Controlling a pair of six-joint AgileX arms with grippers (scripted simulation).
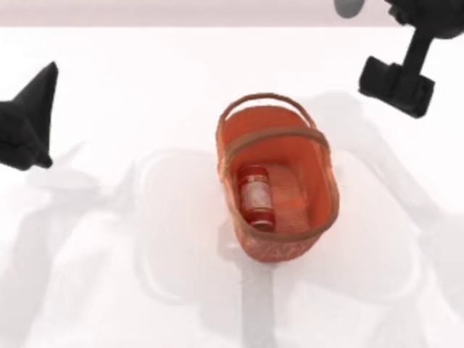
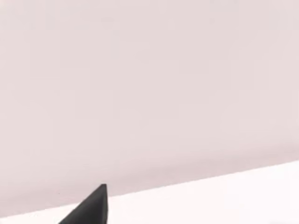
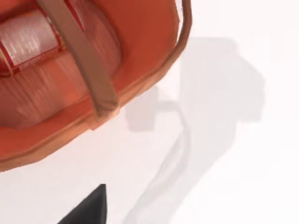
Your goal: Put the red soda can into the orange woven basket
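L gripper (image 1: 29, 123) parked at table's (image 1: 109, 304) left edge, fingers' state can't tell. Can (image 1: 256, 197) lies on its side in basket (image 1: 319, 170), center. R gripper (image 1: 397, 85) top right, can't tell; only its wrist cam shows handle (image 3: 79, 56) crossing can (image 3: 28, 39).

The large oval orange wicker basket (image 1: 278, 185) stands near the middle of the white bench (image 1: 145, 87), and the small red soda can with a pale label (image 1: 257, 197) lies on its side inside it, on the basket floor, close to the basket's left wall. My left gripper (image 1: 25, 123) is far off at the bench's left edge, well apart from the basket. My right gripper (image 1: 397, 85) is up at the far right corner, also apart from the basket.
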